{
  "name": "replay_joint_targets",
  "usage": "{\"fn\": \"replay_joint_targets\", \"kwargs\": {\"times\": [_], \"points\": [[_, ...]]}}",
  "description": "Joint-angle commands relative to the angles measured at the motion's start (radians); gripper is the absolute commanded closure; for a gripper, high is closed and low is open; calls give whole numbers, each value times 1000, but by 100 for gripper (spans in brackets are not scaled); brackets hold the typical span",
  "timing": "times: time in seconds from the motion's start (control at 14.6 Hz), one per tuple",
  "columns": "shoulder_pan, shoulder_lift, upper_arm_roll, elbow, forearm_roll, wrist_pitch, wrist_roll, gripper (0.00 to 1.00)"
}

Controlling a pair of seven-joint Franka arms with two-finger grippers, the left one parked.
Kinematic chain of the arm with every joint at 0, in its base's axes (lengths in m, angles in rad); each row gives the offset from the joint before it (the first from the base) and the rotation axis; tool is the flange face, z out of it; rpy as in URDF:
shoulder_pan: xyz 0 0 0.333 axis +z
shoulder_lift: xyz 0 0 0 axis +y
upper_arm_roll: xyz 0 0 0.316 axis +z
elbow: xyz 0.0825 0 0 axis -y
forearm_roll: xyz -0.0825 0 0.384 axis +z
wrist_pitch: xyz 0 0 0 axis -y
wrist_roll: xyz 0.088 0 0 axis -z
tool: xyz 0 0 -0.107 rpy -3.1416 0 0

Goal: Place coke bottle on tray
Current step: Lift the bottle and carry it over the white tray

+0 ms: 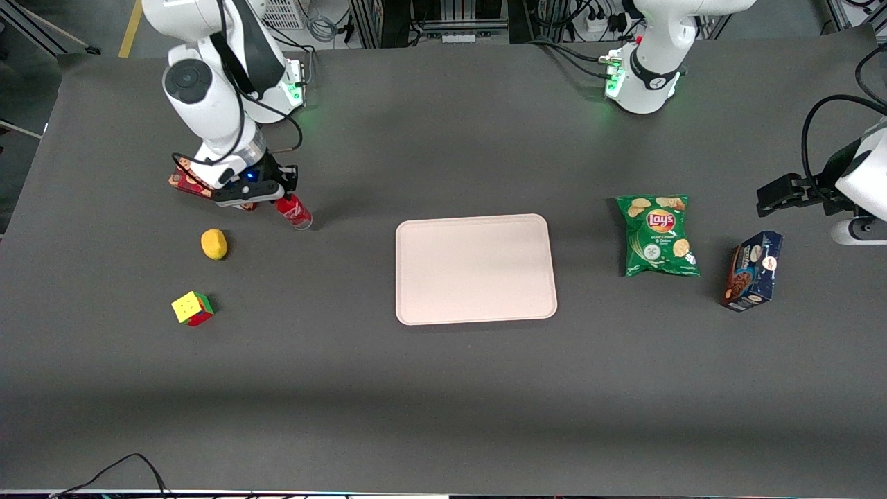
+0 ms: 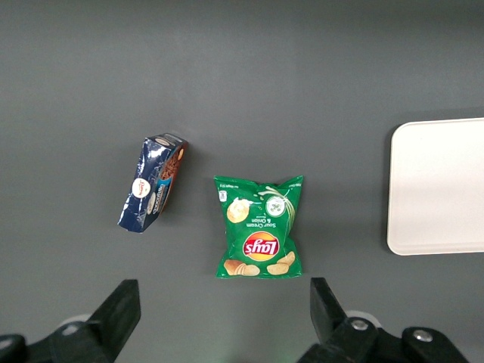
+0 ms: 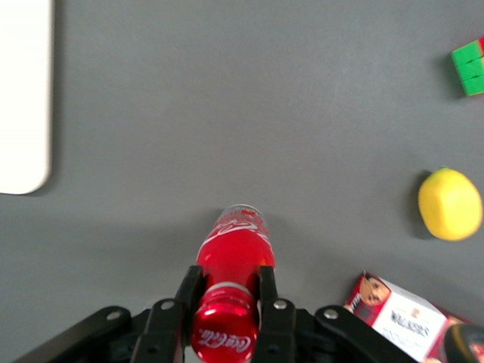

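The coke bottle (image 1: 294, 211) is a small slim red bottle with a red cap, standing on the dark table at the working arm's end. My gripper (image 1: 277, 195) is right over it, and in the right wrist view the gripper (image 3: 226, 286) has both black fingers pressed on the neck of the bottle (image 3: 233, 253) just below the cap. The tray (image 1: 475, 268), pale pinkish-beige with rounded corners, lies flat at the table's middle with nothing on it; its edge shows in the right wrist view (image 3: 23, 98) and the left wrist view (image 2: 439, 185).
A red cookie box (image 1: 188, 184) lies beside the gripper under the arm. A yellow lemon (image 1: 214, 244) and a colour cube (image 1: 192, 308) lie nearer the front camera. A green Lay's bag (image 1: 657, 234) and a dark blue box (image 1: 753, 270) lie toward the parked arm's end.
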Motion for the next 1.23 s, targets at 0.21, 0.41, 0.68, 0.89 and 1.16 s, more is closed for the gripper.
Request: {"fn": "replay_joint_targets", "kwargs": {"times": [0.21,0.41,0.68,0.89,1.16], "points": [[7,5,52,461,58,-427,72,100],[9,125,112,738,58,-565,187,100],[64,401,201,1047,31,-602,444,100],[195,621,195,1202,-104,-592,608,100],[288,855,186,1307,-247,-494,716,100]]}}
